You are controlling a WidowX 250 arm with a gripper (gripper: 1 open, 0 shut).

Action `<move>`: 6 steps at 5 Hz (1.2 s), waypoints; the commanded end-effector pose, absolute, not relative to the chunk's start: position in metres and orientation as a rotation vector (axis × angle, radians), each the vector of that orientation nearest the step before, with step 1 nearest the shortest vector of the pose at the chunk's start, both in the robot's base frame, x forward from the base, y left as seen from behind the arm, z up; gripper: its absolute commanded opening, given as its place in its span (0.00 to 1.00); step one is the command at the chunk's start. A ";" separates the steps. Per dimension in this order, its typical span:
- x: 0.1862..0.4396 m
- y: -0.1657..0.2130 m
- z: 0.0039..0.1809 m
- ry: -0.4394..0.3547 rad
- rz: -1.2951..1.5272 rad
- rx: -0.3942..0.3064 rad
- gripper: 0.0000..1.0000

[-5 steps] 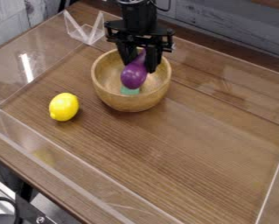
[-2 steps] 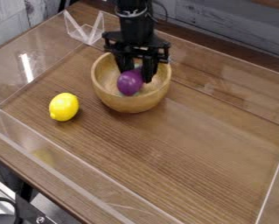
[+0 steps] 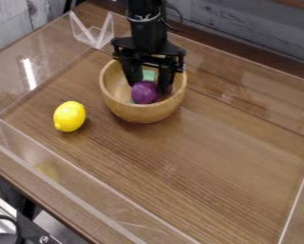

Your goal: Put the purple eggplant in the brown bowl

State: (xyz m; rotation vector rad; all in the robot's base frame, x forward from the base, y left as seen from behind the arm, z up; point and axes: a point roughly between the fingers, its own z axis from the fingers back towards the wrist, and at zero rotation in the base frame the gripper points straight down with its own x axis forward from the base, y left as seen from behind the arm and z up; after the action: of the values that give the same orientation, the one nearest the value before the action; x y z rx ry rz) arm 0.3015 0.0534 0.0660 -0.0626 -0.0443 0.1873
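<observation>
No brand, label or writing is showing anywhere that can be read.

The black pincer (image 3: 145,76) is pointing straight down into the brown bowl (image 3: 113,103), with its two fingers (image 3: 126,74) standing spread apart, one on each side of the purple eggplant (image 3: 144,92). The eggplant is lying on the bowl's floor directly beneath the pincer, between and just below the fingertips. The fingers are not pinching it; whether either tip is brushing its skin cannot be told from this view. A small green patch is showing between the fingers just above the eggplant, too small to identify.

The bowl is sitting on the wooden counter (image 3: 205,162), its thick rim ringing the lower part of the pincer on every side. The yellow lemon (image 3: 69,116) is resting on the counter well apart from the pincer, down and to the left of it in the picture, outside the bowl. A clear plastic wall (image 3: 84,30) is standing behind and to the left of the pincer, near the counter's far edge.
</observation>
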 end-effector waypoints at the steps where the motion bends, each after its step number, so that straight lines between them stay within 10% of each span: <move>1: 0.311 0.052 0.081 -0.089 0.186 -0.054 1.00; 6: 0.330 0.053 0.070 -0.097 0.219 -0.037 1.00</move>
State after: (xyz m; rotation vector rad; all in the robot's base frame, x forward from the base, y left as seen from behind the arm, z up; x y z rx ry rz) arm 0.3187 0.0529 0.0527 -0.0441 -0.0316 0.2306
